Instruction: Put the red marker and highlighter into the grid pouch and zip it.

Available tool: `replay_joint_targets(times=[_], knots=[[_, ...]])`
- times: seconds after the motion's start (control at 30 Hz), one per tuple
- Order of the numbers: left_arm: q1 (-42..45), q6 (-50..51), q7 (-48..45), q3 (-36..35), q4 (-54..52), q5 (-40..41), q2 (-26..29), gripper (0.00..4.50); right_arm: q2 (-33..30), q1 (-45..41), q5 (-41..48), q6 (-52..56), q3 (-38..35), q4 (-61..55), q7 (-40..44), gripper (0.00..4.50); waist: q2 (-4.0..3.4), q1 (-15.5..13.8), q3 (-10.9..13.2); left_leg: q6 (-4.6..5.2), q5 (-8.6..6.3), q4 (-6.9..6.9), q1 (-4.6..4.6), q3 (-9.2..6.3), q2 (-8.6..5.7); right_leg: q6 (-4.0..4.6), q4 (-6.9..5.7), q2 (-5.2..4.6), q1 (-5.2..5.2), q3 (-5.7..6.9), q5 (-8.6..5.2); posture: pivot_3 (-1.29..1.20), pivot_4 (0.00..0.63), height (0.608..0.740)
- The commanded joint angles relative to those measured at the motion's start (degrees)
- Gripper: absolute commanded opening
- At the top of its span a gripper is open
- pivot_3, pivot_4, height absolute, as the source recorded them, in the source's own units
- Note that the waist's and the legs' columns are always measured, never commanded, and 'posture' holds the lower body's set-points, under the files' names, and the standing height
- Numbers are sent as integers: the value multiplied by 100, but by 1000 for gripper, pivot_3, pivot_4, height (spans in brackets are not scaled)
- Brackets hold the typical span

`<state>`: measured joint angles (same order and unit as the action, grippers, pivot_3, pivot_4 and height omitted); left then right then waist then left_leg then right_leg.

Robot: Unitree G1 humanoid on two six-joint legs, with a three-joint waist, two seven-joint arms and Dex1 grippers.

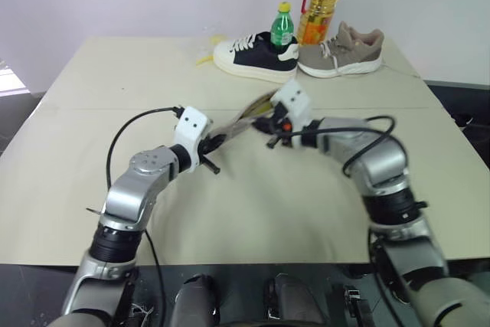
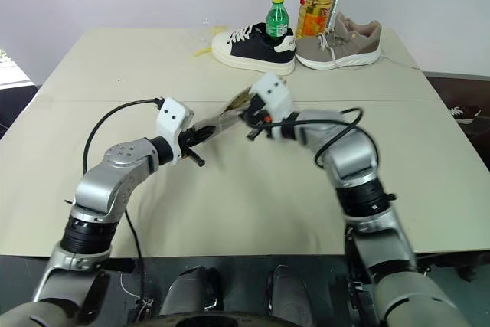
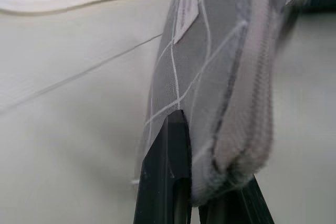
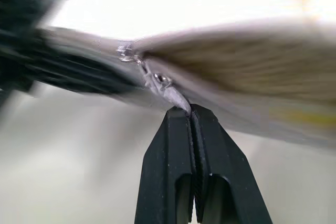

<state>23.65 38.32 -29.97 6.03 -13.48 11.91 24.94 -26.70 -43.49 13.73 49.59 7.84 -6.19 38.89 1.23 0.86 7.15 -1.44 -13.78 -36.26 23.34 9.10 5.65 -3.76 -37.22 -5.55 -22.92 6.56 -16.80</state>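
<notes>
I hold the grid pouch (image 1: pixel 243 117) up off the table (image 1: pixel 92 112) between my two arms, so the zip line is pulled taut and can run. My left gripper (image 3: pixel 195 195) is clenched on one end of the pouch, fabric bunched between its fingers, anchoring it. My right gripper (image 4: pixel 191 116) is pinched tight on the zipper pull (image 4: pixel 170 90), the small metal tab sitting right at its fingertips; I judge this grip is meant for drawing the slider along the zip. A yellowish patch shows through the pouch's side in the right wrist view, possibly the highlighter inside, but I cannot tell for sure, and I cannot make out the red marker

At the far edge of the table stand a white and black sneaker (image 1: pixel 253 55), a beige sneaker (image 1: pixel 341 53), a green bottle (image 1: pixel 282 27) and a bottle of oil (image 1: pixel 320 1), all well apart from the pouch. Nothing lies between my grippers and the zip; only my own cables hang near
</notes>
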Motion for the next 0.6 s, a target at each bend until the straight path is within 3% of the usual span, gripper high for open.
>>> replay_joint_targets(times=[0.03,0.2,0.3,0.4,0.53,0.6], knots=[[-134,-679,-129,-35,-2,-239,237,0,-507,-402,-214,-410,-401,388,-25,65,0,0,0,0,0,0,-1,0,0,0,0,0,1,0,0,0,150,705],[-479,-1185,-282,-134,3,-343,519,0,-1190,-654,-475,-792,-459,1168,15,65,0,-3,0,1,0,4,0,5,1,0,5,-2,-2,0,0,0,150,705],[-669,-1277,-413,-240,-83,-198,582,0,-1494,-421,-399,-991,-271,1066,552,65,-4,5,3,1,0,7,0,6,1,0,5,-2,-5,-1,0,0,150,705],[-848,-1142,-576,-441,-274,115,606,1018,-1745,-28,-121,-1134,-214,784,1246,894,-3,-7,2,1,0,9,1,6,2,0,6,-2,-6,-1,0,0,150,705],[-1252,-1034,-707,-717,-607,287,866,3030,-2325,836,-89,-1736,-73,255,2121,2913,-3,-15,3,2,-1,8,2,4,2,0,12,-4,-4,-1,0,0,150,705],[-1571,-882,-760,-983,-775,451,988,3030,-2467,1201,-152,-2048,-156,234,2233,2913,-3,-6,3,2,-2,8,1,3,2,0,13,-4,-2,-1,0,0,150,705]])
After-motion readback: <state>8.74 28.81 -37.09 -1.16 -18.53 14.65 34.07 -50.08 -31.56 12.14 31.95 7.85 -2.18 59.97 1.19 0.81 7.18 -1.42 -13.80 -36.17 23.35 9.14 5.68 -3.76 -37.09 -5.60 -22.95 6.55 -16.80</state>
